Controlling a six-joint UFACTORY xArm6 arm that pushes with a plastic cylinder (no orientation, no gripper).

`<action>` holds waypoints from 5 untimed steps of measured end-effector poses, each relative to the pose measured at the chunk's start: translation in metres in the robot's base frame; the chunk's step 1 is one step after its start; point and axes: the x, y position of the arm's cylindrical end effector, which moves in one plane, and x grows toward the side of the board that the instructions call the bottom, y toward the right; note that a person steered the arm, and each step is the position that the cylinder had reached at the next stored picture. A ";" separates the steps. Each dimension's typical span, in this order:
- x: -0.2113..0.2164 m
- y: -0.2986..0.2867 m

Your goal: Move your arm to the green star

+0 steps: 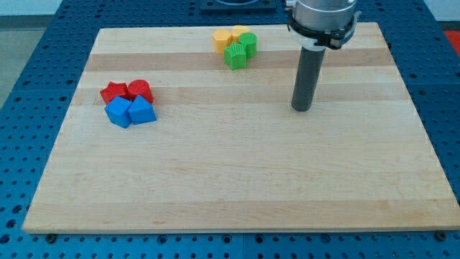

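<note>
Eight blocks: two tight clusters on the wooden board (237,180), four in each.
Green star (235,55): near the board's top edge, a little left of centre; it is the lowest piece of the top cluster.
My tip (302,108): on the board at roughly 4 o'clock from the green star, well apart from it, with bare wood between the two.
Rod and mount: the dark rod stands upright; its grey metal mount (321,20) is cut off by the view's top edge.
Jaws: the arm carries none, only the rod, so it grasps nothing.
Top cluster: a second green block (248,42), rounded as far as I can make out, touches the star at its 1 o'clock; a yellow block (222,40) sits at the star's 11 o'clock; another yellow block (238,31) lies behind, partly hidden, shape hard to tell.
Left cluster: far off at about 8 o'clock from the star, near the board's left edge.
Red pair: a red star-like block (113,92) with a red block (140,90) just to its right, touching.
Blue pair: a blue block (118,112) and a blue block with a peaked top (142,111), pressed against the red ones from below.
In the way: no block lies on the straight line from my tip to the star; the rounded green block is the nearest neighbour on that side.
Surroundings: a blue perforated table (36,79) frames the board on all sides.
Writing: no brand, label or lettering can be read anywhere.
</note>
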 end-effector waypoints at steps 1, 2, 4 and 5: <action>-0.002 -0.004; -0.038 -0.075; -0.054 -0.160; -0.073 -0.171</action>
